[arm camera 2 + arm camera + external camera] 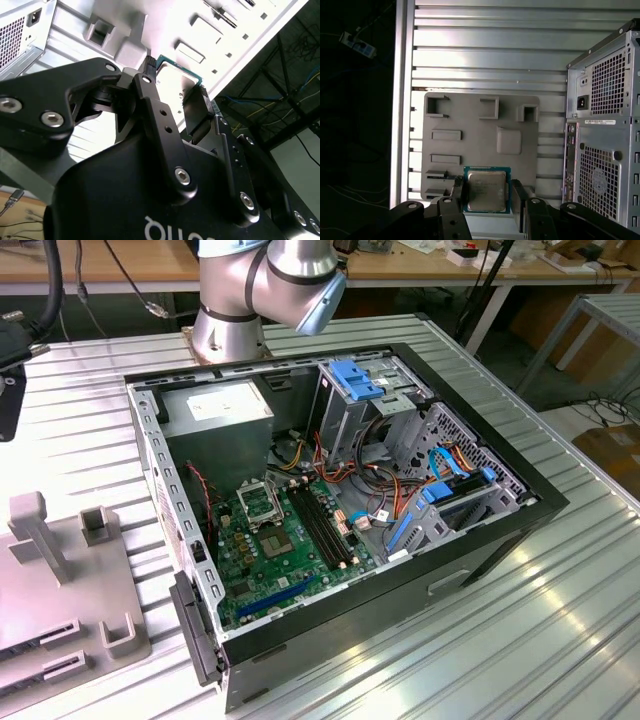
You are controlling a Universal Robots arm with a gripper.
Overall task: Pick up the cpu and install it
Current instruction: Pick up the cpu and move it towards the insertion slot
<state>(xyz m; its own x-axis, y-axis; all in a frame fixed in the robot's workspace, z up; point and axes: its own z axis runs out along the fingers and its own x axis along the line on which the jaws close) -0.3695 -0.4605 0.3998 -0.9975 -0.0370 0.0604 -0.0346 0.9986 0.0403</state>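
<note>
First wrist view: a grey fixture plate point(480, 135) on the slatted table point(485, 50) lies behind the cpu point(486, 191), with the computer case point(602, 125) alongside. The gripper point(487, 196) fingers point(457, 195) clamp the square cpu's opposite edges. Its metal lid faces the camera, edges parallel to the plate's.

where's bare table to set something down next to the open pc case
The ribbed table is bare at the exterior view's right of the case, and in the narrow strip between it and the grey fixture tray. Inside the case is crowded with cables. The gripper holds the cpu.
</note>
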